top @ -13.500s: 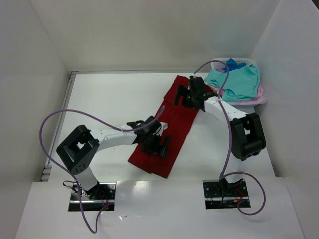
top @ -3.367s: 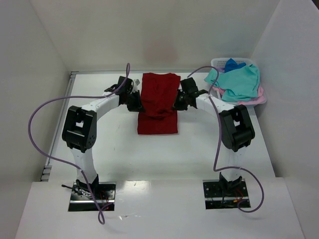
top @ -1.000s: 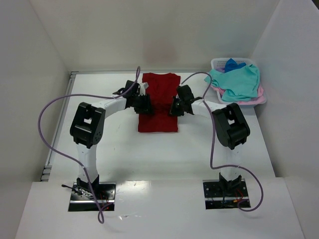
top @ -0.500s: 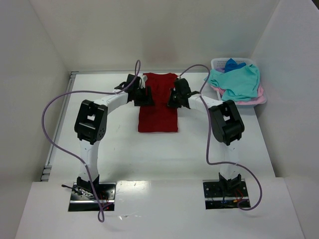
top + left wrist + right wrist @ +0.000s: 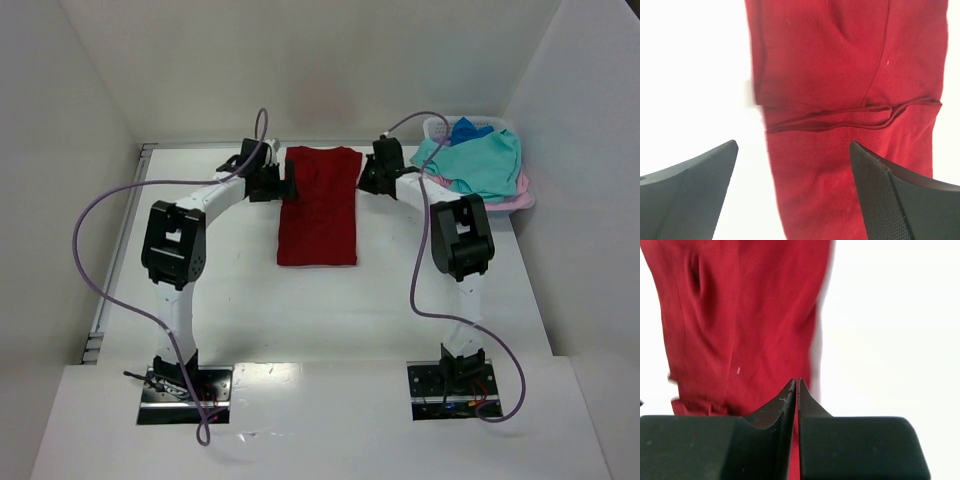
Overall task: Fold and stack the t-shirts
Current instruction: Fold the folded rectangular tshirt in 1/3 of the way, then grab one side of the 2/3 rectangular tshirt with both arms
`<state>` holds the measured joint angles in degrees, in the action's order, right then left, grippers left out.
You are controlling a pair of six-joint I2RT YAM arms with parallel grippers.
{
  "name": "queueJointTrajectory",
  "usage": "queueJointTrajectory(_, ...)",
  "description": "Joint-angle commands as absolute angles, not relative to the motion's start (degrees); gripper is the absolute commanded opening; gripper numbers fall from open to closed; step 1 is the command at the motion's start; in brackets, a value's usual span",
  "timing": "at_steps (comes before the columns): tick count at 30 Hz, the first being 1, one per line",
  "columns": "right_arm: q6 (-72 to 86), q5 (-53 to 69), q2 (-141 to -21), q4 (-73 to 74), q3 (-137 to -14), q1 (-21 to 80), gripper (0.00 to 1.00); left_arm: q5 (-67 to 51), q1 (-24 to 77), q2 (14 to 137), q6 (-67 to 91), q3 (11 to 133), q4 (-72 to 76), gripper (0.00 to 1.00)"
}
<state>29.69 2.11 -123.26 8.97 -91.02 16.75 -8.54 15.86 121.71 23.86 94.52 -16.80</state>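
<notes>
A dark red t-shirt (image 5: 318, 205) lies flat on the white table as a long narrow strip, collar end far. My left gripper (image 5: 285, 184) hovers at its far left edge, jaws wide open; in the left wrist view the gripper (image 5: 793, 145) straddles the cloth's left edge (image 5: 840, 65) without holding it. My right gripper (image 5: 366, 178) is at the far right edge. In the right wrist view the gripper (image 5: 797, 381) has its fingers pressed together above the red cloth (image 5: 740, 315), nothing visible between them. Teal (image 5: 478, 160), pink (image 5: 500, 201) and blue (image 5: 466, 129) t-shirts are heaped at the back right.
A pale slotted laundry basket (image 5: 437, 124) holds the heaped shirts in the back right corner, close to my right arm. White walls enclose the table on the left, back and right. Purple cables loop over both arms.
The left gripper has moved toward the shirt's far end. The left gripper is still wide open. The red shirt lies still.
</notes>
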Motion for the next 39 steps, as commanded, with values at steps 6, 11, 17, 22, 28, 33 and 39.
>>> queueJointTrajectory(6,27.95,5.43,-111.55,8.09,-86.51,15.64,0.19,-9.57,15.21,109.44,22.06,89.48,-16.0,1.0)
queueJointTrajectory(11,29.0,10.63,-104.87,5.98,-75.87,15.64,0.34,-13.53,15.21,104.16,23.9,79.82,-12.49,1.0)
queueJointTrajectory(17,29.53,11.78,-100.55,5.79,-67.32,20.03,0.41,-17.4,16.26,100.55,26.36,70.06,-10.2,1.0)
queueJointTrajectory(22,30.94,9.94,-98.45,6.42,-61.53,23.29,0.43,-17.93,17.31,98.8,27.86,65.75,-10.2,1.0)
queueJointTrajectory(28,32.08,8.62,-97.21,7.82,-58.45,24.61,0.47,-17.92,17.31,97.65,29.0,63.2,-10.2,1.0)
queueJointTrajectory(33,34.09,7.48,-93.0,7.82,-54.23,24.61,0.5,-19.59,17.84,97.65,29.0,61.0,-10.72,1.0)
queueJointTrajectory(39,34.62,6.42,-89.74,9.05,-49.67,24.61,0.53,-19.6,18.37,95.72,30.76,56.44,-10.02,1.0)
